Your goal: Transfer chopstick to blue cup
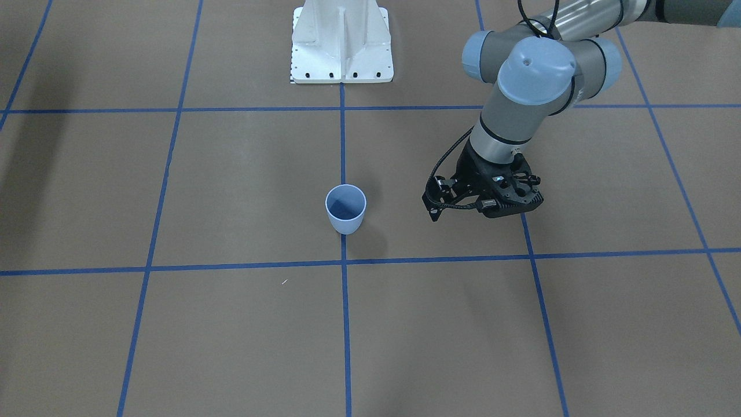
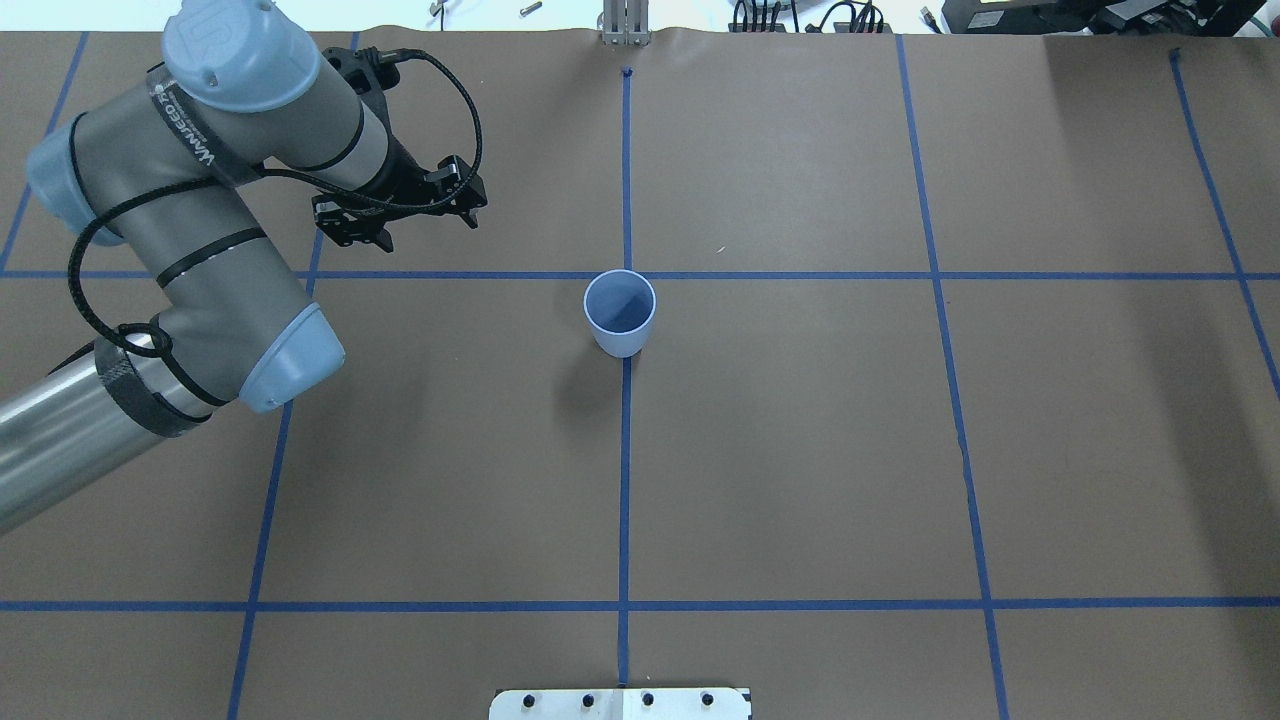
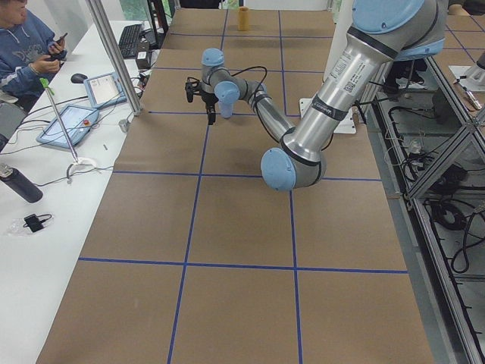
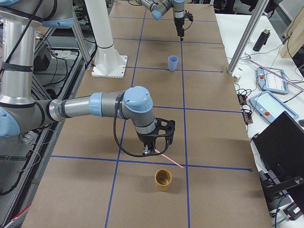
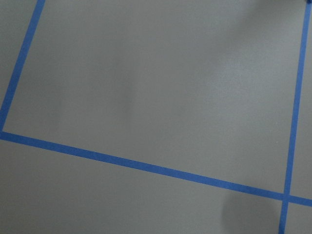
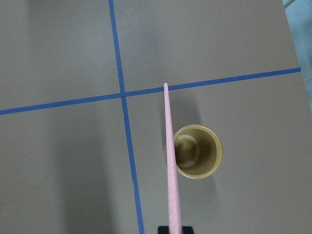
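Observation:
The pale blue cup (image 1: pixel 345 209) (image 2: pixel 620 312) (image 4: pixel 173 62) stands upright on the centre tape line, with nothing inside. My left gripper (image 2: pixel 412 222) (image 1: pixel 483 208) hovers to its side, a cup-width or two away, pointing down with its fingers spread open and nothing held. Far off at the table's other end, my right gripper (image 4: pixel 151 151) (image 6: pixel 175 230) is shut on the thick end of the pale pink chopstick (image 6: pixel 170 161) (image 4: pixel 170 160). The stick slants out over the table and, in the right wrist view, crosses the rim of a tan cup (image 6: pixel 197 151) (image 4: pixel 163 179).
The white robot base (image 1: pixel 341 46) (image 2: pixel 620 703) stands at the table's robot-side edge. Blue tape lines grid the brown table. A seated person (image 3: pixel 23 45) and tablets are at the side bench, with a metal post (image 3: pixel 114 53) at the table's edge.

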You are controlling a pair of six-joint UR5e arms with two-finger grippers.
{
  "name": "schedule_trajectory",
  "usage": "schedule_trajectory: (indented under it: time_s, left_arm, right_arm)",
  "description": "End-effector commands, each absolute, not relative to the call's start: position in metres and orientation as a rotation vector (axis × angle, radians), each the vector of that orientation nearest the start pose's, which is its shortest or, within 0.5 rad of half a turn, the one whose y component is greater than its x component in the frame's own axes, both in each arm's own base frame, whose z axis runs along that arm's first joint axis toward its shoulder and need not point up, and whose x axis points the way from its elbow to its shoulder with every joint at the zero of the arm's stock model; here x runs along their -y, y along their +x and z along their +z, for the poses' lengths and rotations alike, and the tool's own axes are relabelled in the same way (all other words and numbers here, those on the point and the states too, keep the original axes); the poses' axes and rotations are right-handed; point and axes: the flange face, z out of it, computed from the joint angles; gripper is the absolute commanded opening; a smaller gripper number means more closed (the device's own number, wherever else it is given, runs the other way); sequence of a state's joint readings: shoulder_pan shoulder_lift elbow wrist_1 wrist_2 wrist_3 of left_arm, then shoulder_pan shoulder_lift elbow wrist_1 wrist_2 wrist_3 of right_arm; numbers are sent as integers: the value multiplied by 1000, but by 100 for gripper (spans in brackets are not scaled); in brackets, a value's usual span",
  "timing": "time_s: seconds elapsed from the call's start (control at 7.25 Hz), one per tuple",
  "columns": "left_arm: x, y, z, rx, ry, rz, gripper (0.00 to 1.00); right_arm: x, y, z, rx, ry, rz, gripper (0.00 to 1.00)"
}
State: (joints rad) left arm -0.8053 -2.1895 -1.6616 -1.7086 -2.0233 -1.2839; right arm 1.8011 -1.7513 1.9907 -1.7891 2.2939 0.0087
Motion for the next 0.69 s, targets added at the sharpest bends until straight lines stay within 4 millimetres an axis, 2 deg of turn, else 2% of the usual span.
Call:
schedule_trajectory:
  time_s: [0.0, 0.14, 0.28, 0.41, 0.55]
  left_arm:
    - [552, 408, 242, -947, 78, -282, 98]
    - [552, 408, 243, -946, 77, -283, 98]
    - [552, 405, 245, -947, 82, -280, 98]
    - [553, 404, 243, -965, 97, -273, 98]
    - [553, 402, 242, -969, 101, -272, 98]
  right_arm:
    - [399, 155, 534, 829, 91, 239, 0]
    - [426, 153, 507, 875, 56, 250, 0]
    - [464, 140, 463, 935, 14, 273, 0]
    - [502, 109, 406, 967, -10, 303, 0]
    - [533, 59, 353, 976, -44, 312, 0]
